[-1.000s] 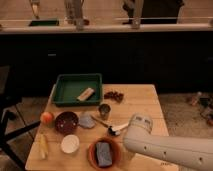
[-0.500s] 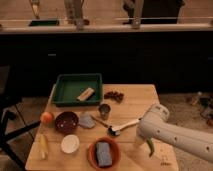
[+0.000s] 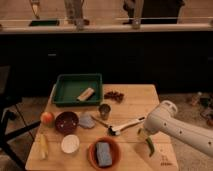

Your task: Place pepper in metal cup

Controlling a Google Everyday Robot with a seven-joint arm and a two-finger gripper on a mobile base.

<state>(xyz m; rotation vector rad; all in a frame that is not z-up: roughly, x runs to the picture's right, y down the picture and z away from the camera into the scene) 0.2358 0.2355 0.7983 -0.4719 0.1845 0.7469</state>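
Note:
The pepper (image 3: 150, 146) is a slim, curved green chili lying near the table's front right edge. The small shiny metal cup (image 3: 104, 110) stands upright mid-table, just in front of the green tray. My white arm reaches in from the right. Its gripper (image 3: 143, 134) hangs just above the pepper's upper end, open, well to the right of the cup. I cannot see it holding the pepper.
A green tray (image 3: 64, 97) holds a tan block at the back. Also on the wooden table (image 3: 137, 102): a maroon bowl (image 3: 66, 122), white bowl (image 3: 70, 144), corn cob (image 3: 43, 146), orange fruit (image 3: 47, 118), orange bowl (image 3: 93, 150) with a blue sponge, white-handled utensil (image 3: 126, 126), brown bits (image 3: 115, 95).
My arm has swung from the table's front middle toward the right, uncovering the pepper. The pepper and cup have stayed put.

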